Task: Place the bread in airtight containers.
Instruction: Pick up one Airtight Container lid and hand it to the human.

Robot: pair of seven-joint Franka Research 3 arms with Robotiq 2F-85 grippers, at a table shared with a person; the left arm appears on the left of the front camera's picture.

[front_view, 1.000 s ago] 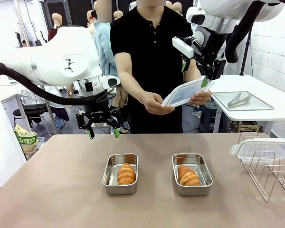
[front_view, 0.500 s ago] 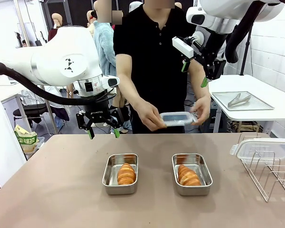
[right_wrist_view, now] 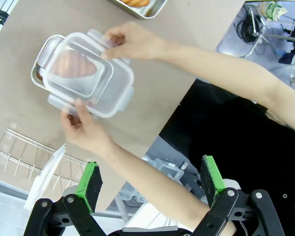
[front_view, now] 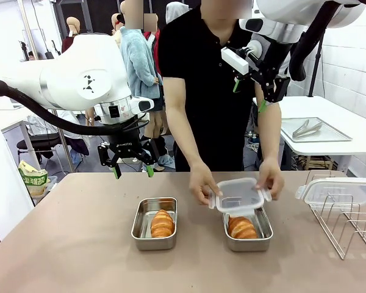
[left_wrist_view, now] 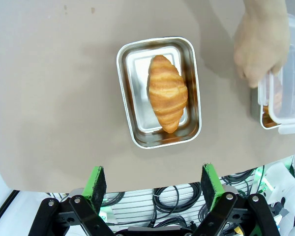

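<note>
Two steel tins sit side by side on the table. The left airtight container (front_view: pixel 138 227) (left_wrist_view: pixel 126 98) is uncovered, with bread (front_view: pixel 162 223) (left_wrist_view: pixel 167 93) lying in it. The right airtight container (front_view: pixel 268 234) (right_wrist_view: pixel 35 73) holds the other bread (front_view: pixel 242 228) (right_wrist_view: pixel 71 64). A person's two hands hold a clear lid (front_view: pixel 239 195) (right_wrist_view: pixel 88 78) (left_wrist_view: pixel 287 93) just over that tin. My left gripper (front_view: pixel 132 171) (left_wrist_view: pixel 154 183) hangs open above the table on the near side of the left tin. Up high by the person's shoulder, my right gripper (front_view: pixel 249 96) (right_wrist_view: pixel 150 179) is open and holds nothing.
A wire rack (front_view: pixel 349 224) stands at the table's right edge with another clear lid (front_view: pixel 338 189) resting on top. Behind it, a side table carries a flat steel tray (front_view: pixel 311 129) with tongs. The person leans over the far edge of the table.
The person has brought the lid down from chest height to just above the right tin, leaning forward. Neither arm has moved.
</note>
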